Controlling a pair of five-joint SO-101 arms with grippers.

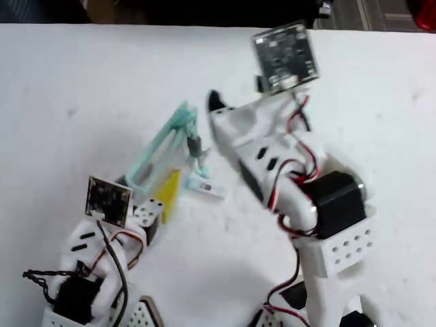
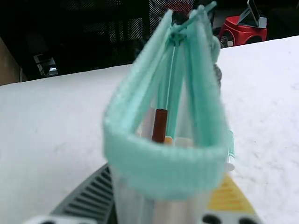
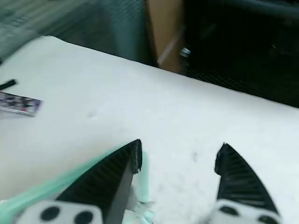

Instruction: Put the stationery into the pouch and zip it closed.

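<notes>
Mint-green pouch (image 1: 162,146) lifted at near end, slanting across white table (image 1: 82,88), mouth gaping. Brown pen (image 2: 160,125) inside. Left gripper (image 2: 163,196) clenched on pouch's near end. Right gripper (image 3: 180,156) released, fingers spread wide, just beside pouch's far end, mint edge next to one finger. Small white stationery piece (image 1: 206,188) on table beside pouch, outside it.
</notes>
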